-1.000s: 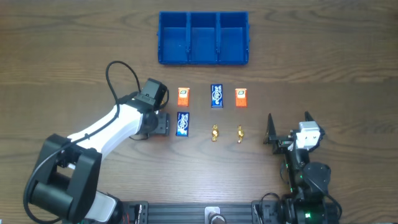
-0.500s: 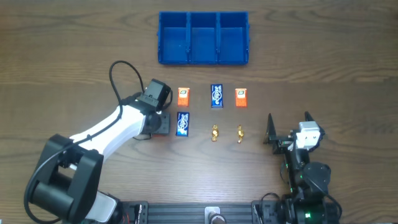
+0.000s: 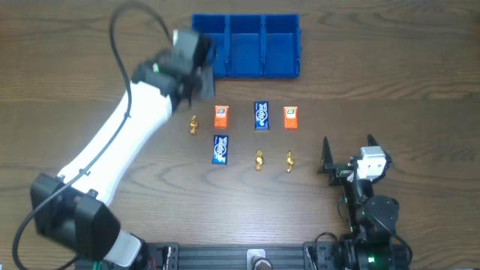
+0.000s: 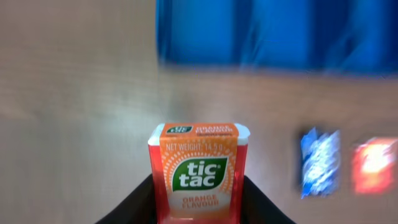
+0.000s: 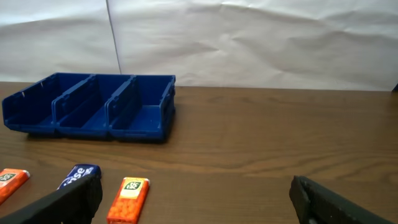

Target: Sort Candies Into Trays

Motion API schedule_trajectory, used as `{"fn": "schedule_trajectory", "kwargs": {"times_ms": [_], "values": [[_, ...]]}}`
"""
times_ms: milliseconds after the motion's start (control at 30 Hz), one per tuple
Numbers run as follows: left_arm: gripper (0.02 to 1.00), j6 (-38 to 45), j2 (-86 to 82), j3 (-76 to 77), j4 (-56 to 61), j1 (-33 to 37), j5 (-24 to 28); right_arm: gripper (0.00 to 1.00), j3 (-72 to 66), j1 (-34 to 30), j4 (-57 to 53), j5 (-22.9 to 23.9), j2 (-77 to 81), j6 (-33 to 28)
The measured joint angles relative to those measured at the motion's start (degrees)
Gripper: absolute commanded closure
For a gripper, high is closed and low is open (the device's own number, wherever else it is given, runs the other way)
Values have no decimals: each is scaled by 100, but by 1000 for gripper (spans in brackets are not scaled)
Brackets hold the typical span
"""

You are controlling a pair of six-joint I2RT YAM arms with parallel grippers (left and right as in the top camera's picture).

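An orange mint box [image 4: 199, 171] is clamped upright in the left end effector [image 4: 199, 208], raised over the counter [image 3: 390, 75] near the left end of the blue three-compartment tray [image 3: 246, 71]. The right end effector [image 3: 347, 156] is seen with fingers spread apart, right of a gold-wrapped candy [image 3: 289, 160].

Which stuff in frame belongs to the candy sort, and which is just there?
Job: blue tray; orange box held by left gripper; two more orange boxes; two blue packets; three gold candies.
Just there: wooden table; white backdrop.
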Motion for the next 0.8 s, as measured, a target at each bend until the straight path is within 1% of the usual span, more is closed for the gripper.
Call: {"fn": "schedule_trajectory", "kwargs": {"times_ms": [100, 167, 300, 433, 567, 600, 667, 733, 767, 800], "values": [[682, 44, 667, 1582, -562, 2, -184, 3, 0, 0, -2, -2, 0, 0], [682, 55, 1480, 2885, -1128, 20, -284, 3, 0, 0, -4, -9, 0, 0], [673, 101, 2664, 4190, -1644, 105, -304, 3, 0, 0, -4, -20, 0, 0], [660, 164, 3486, 4577, -1652, 210, -221, 3, 0, 0, -4, -20, 0, 0], [656, 201, 3786, 4594, -1558, 337, -70, 3, 0, 0, -4, -20, 0, 0], [638, 210, 3805, 4594, -1554, 365, -50, 3, 0, 0, -4, -20, 0, 0], [549, 295, 3807, 4616, -1495, 426, -7, 3, 0, 0, -4, -20, 0, 0], [336, 337, 3807, 4625, -1408, 433, -2, 3, 0, 0, -4, -20, 0, 0], [253, 365, 3807, 4625, -1362, 431, 7, 3, 0, 0, -4, -20, 0, 2], [205, 369, 3810, 4625, -1309, 431, 13, 3, 0, 0, -4, -20, 0, 0]]}}
